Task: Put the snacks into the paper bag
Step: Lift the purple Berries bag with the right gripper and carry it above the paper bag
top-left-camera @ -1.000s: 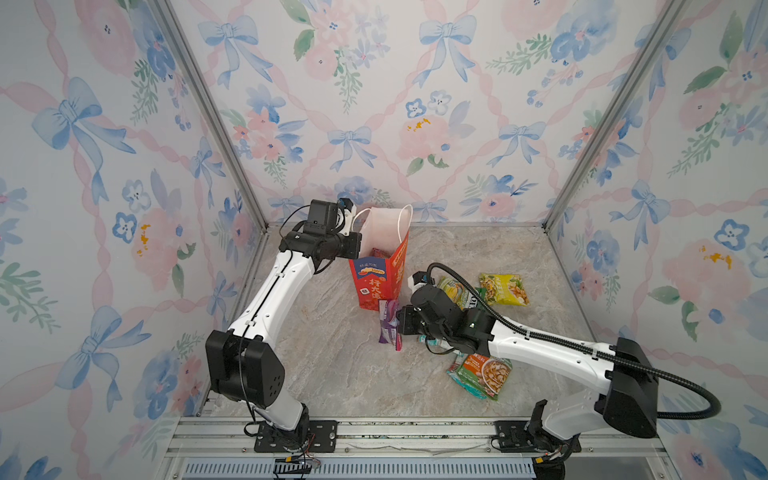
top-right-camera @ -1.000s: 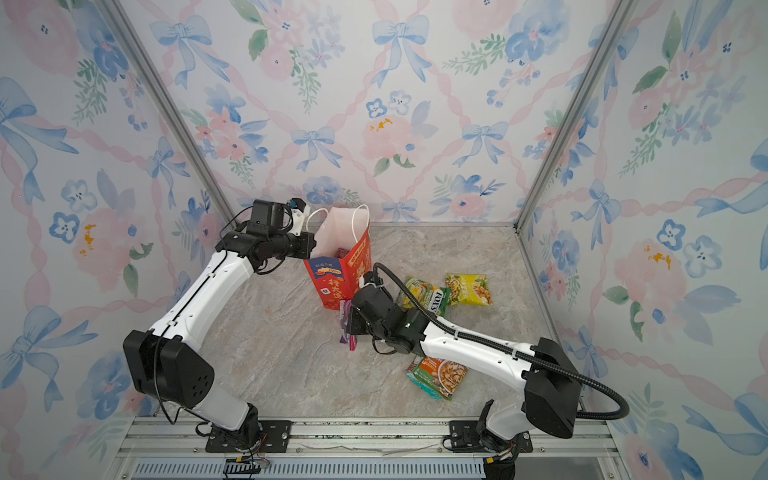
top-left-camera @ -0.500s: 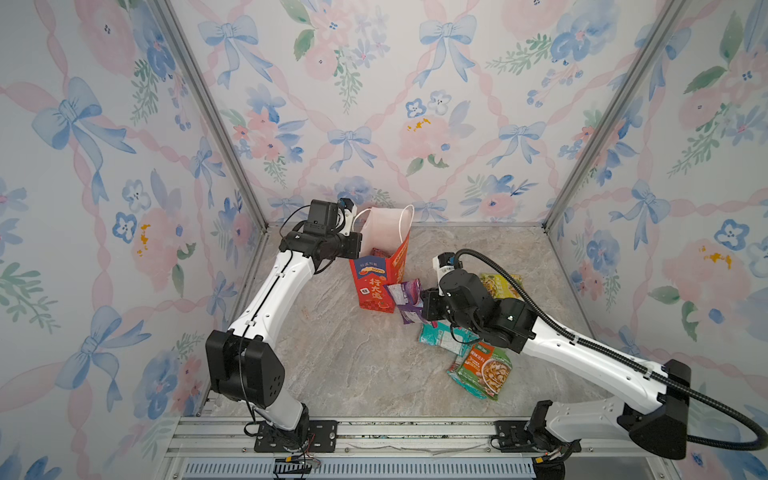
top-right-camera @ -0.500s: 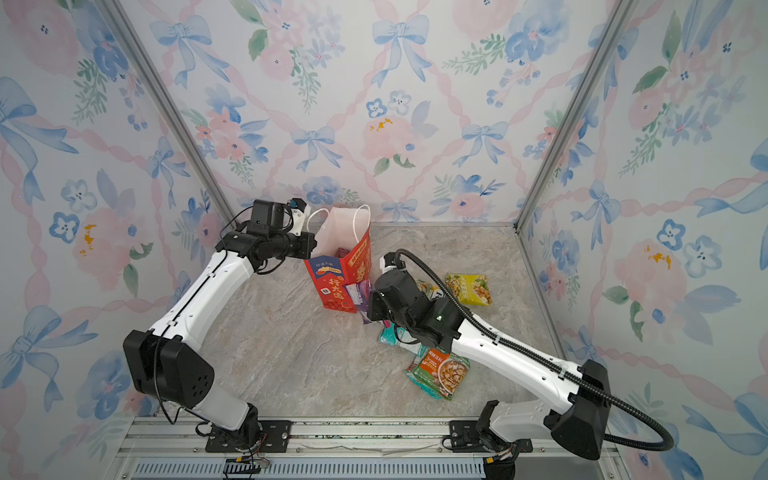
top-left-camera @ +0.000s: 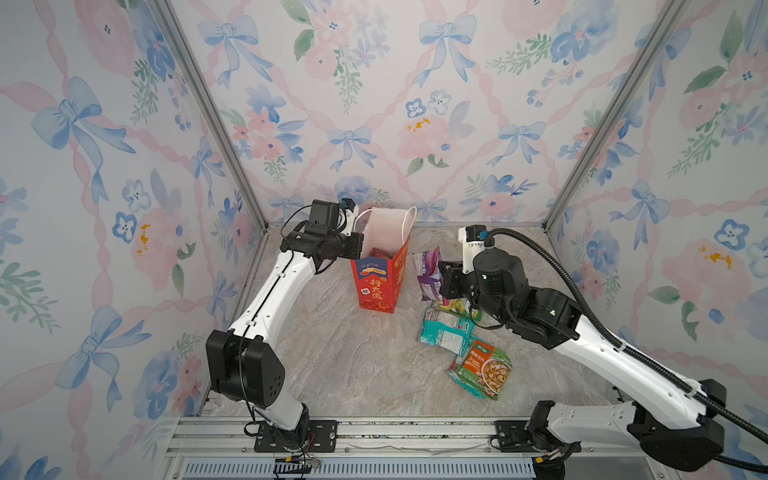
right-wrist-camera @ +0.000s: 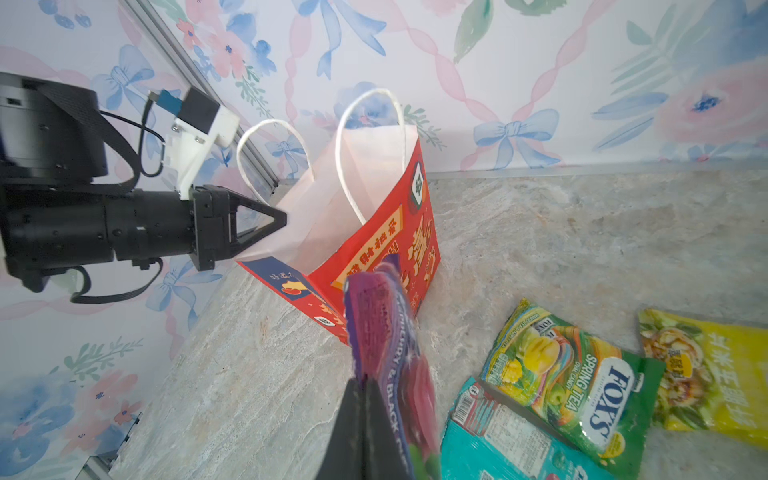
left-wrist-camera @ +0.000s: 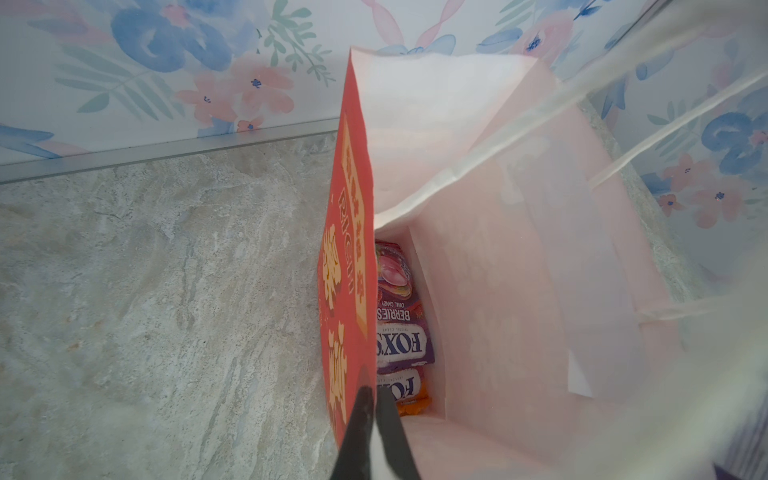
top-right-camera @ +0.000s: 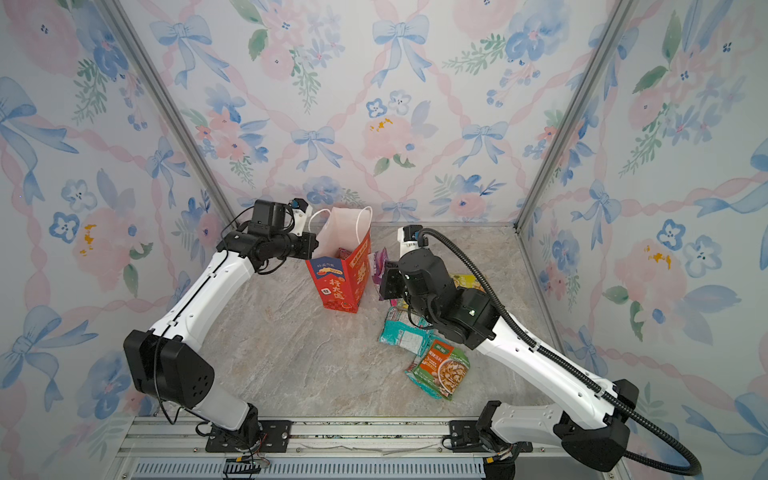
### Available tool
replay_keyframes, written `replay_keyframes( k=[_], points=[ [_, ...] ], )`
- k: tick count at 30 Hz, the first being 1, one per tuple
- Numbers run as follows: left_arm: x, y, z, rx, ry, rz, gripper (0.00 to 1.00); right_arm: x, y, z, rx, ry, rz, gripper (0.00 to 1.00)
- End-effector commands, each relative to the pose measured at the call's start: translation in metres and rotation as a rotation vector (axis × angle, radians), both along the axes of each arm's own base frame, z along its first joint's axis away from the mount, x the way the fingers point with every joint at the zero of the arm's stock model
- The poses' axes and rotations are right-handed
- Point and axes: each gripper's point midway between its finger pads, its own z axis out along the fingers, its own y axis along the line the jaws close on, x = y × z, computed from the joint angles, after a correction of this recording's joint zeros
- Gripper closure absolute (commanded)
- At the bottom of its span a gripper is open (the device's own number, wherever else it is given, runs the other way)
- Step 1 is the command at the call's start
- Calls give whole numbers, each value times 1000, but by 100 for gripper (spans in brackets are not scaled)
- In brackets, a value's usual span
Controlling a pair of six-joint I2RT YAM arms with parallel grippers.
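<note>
The paper bag stood upright near the back of the desk, its mouth open and its white cord handles raised. The left end effector was clamped on the bag's left rim, one finger inside the white lining and one on the red outer face. Between the bag and the right arm lay a narrow gap of bare stone; the broad front-left stretch of the desk was open.

The right end effector was closed on the purple packet, holding it on edge in the air just beside the bag's right face and below its rim. Inside the bag, against the red wall, lay a FOX'S berries packet, with an orange packet at the end.

On the desk to the right lay a yellow-green FOX'S packet, a teal packet overlapping it, a yellow packet and a green packet, the last nearest the front. Floral wallpaper with blue bows covered the three walls.
</note>
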Motion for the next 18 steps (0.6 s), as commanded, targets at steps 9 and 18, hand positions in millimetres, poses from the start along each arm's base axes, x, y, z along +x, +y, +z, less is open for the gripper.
replay_keyframes(
  k=[9,18],
  points=[
    [-9,-7,-1,-14,20,-28,100,-7,18,88,61,-172,91,100],
    [-10,-8,0,-16,17,-31,100,-2,59,122,104,-231,197,100]
  ],
)
